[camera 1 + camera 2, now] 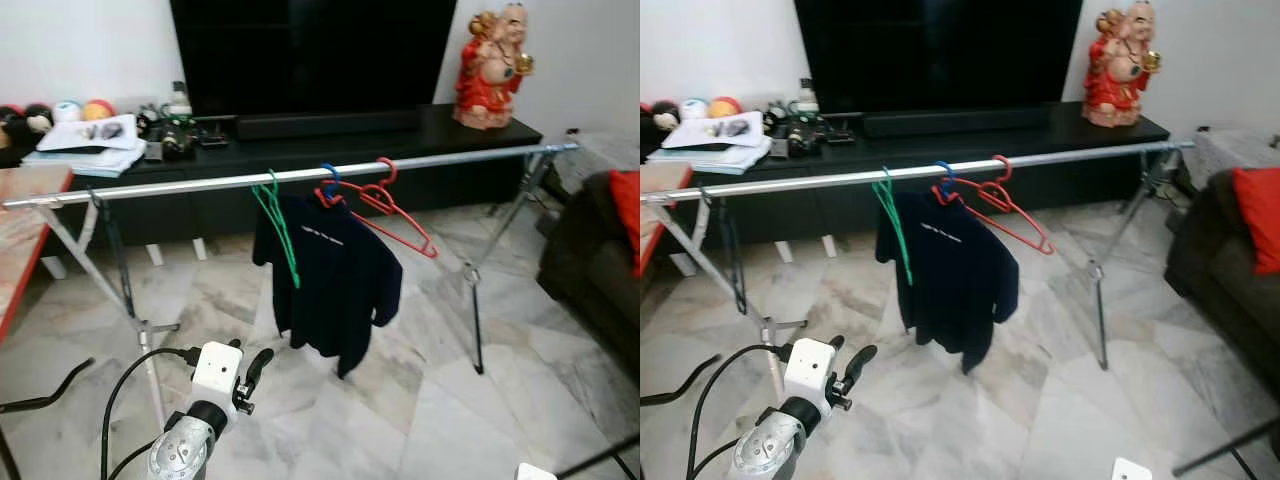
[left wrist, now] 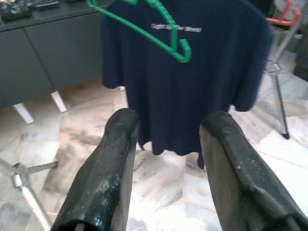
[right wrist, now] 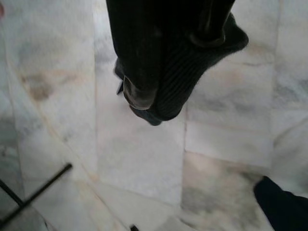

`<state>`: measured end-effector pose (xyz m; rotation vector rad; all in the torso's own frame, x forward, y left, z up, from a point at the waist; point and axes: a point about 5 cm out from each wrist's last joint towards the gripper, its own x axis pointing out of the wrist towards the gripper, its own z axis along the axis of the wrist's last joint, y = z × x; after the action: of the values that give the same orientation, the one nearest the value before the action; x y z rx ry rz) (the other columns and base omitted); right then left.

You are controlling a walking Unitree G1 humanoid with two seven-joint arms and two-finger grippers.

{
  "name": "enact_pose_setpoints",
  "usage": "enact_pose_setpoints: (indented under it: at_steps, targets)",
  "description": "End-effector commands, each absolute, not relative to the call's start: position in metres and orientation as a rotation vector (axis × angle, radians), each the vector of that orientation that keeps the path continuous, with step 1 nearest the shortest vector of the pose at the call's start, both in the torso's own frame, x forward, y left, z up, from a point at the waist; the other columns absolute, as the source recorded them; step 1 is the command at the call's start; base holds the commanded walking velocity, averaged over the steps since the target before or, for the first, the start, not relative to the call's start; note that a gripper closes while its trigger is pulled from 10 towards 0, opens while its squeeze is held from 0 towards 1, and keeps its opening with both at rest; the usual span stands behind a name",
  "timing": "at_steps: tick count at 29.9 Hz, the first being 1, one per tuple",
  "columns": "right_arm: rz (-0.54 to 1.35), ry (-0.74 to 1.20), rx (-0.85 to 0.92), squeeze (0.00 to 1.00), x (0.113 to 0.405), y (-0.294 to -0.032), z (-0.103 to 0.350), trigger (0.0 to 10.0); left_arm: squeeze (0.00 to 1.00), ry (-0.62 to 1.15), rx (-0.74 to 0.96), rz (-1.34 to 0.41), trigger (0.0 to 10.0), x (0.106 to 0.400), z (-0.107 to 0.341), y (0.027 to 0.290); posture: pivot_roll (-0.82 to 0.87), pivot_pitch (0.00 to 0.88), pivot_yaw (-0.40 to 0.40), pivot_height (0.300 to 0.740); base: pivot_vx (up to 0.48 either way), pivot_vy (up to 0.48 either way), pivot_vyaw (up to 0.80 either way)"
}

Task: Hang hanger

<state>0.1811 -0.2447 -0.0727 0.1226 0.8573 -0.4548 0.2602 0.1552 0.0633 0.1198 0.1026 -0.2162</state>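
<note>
Nearest me, my left gripper (image 2: pixel 166 159) hangs open and empty — a clumsy reach could knock the green hanger (image 1: pixel 278 225) off the rail (image 1: pixel 200 183).

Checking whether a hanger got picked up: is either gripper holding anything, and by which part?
The left gripper is open and empty, facing the green plastic hanger. The right gripper looks shut, nothing visible between its fingers.

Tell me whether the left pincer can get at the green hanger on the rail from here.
Probably yes. The left pincer is open and empty, aimed at the green hanger, which hangs off the rail in front of the navy shirt. Nothing stands between them.
</note>
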Motion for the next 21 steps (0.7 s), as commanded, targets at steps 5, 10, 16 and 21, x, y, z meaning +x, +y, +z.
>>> enact_pose_setpoints:
  at_steps: [5,10,16,21]
  targets:
    - [-0.466,0.824,0.124,0.0,0.1884,-0.2452,-0.0685,10.0,0.0,0.106,0.132,-0.224,10.0,0.262,0.0673,0.1541,0.15,0.0,-0.023,0.74,0.264,0.0,-0.18]
    - [-0.483,0.817,0.14,0.0,0.1892,-0.2455,-0.0679,10.0,0.0,0.107,0.135,-0.217,10.0,0.264,0.0688,0.1557,0.15,0.0,-0.02,0.74,0.29,0.0,-0.8]
    - [-0.47,0.816,0.134,0.0,0.1911,-0.2443,-0.0674,10.0,0.0,0.106,0.141,-0.209,10.0,0.267,0.0705,0.1558,0.15,0.0,-0.026,0.74,0.314,0.0,0.0]
    - [-0.466,0.813,0.137,0.0,0.1928,-0.2428,-0.0669,10.0,0.0,0.1,0.137,-0.212,10.0,0.2686,0.0725,0.1528,0.15,0.0,-0.025,0.74,0.313,0.0,0.0]
